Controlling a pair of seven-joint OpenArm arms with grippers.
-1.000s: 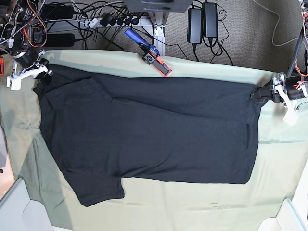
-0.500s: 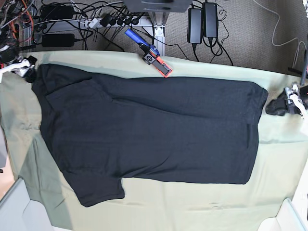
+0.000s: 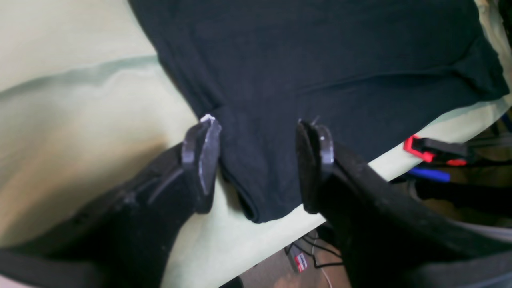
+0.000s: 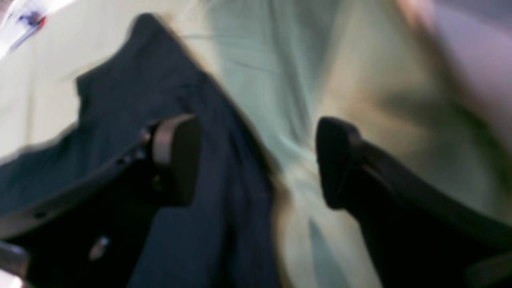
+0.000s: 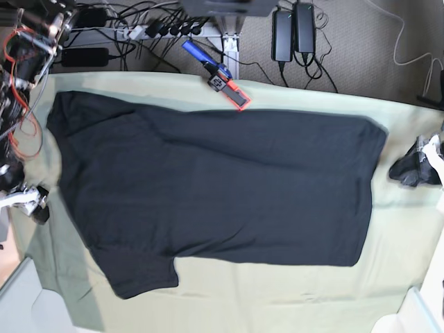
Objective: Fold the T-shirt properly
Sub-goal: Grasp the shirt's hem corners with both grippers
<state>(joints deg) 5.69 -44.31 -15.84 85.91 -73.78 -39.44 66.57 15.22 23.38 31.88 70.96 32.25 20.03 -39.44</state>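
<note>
Left gripper (image 3: 258, 164) part open, nothing between fingers; right gripper (image 4: 258, 162) wide, also empty. Both beside black T-shirt (image 5: 222, 187), spread on pale table cloth (image 5: 277, 298), partly folded. Step likely regrip between folds; next move needs matched edge grasps, sleeve probably tucked inward.

Fingers (image 3: 202, 168) dark grey to black, blunt rounded ends; small round screw heads dot the black linkages behind them. Right arm (image 5: 15, 132) shows black and silvery metal parts, red-orange cable looping alongside, white angular pieces near the fingers. Left arm (image 5: 431, 156) shows similar white piece against black.
</note>
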